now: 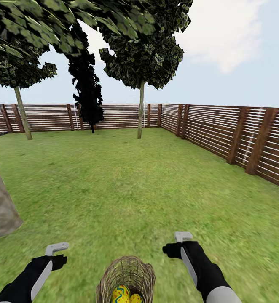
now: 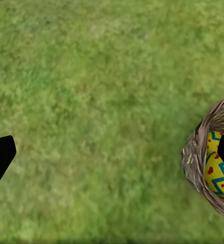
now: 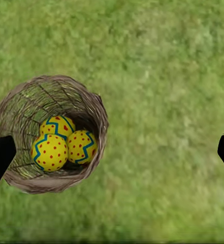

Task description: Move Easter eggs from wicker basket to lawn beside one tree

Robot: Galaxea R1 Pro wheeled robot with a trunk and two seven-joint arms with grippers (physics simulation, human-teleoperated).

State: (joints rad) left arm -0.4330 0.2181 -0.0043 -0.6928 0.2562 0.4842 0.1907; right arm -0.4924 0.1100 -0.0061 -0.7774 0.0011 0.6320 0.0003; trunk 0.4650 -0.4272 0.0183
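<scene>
A: How far along is the egg job?

B: Barely begun, by my reading. In the right wrist view all three eggs point(image 3: 62, 142) lie together at the bottom of the basket point(image 3: 94, 109). None is out on the grass point(image 1: 135, 189).

A: Where is the basket in the head view?

B: Bottom centre of the frame, between the two arms, with two eggs showing inside it at the lower edge.

A: And the grippers?

B: The left gripper point(image 1: 57, 252) is at the lower left and the right gripper point(image 1: 179, 242) at the lower right, both beside the basket, not in it. In each wrist view the dark fingertips point(image 3: 0, 157) sit at opposite edges of the picture with only grass or the basket between them, so both are spread wide and carry nothing.

A: Any tree picked yet?

B: I can't say. A thick grey-brown trunk point(image 1: 0, 202) stands at the left edge, near the basket. Thin-trunked trees and a black tree point(image 1: 87, 92) stand far off by the fence point(image 1: 224, 134) in the upper half.

A: So what remains?

B: All of it: three lifts, three placings by one tree.
</scene>
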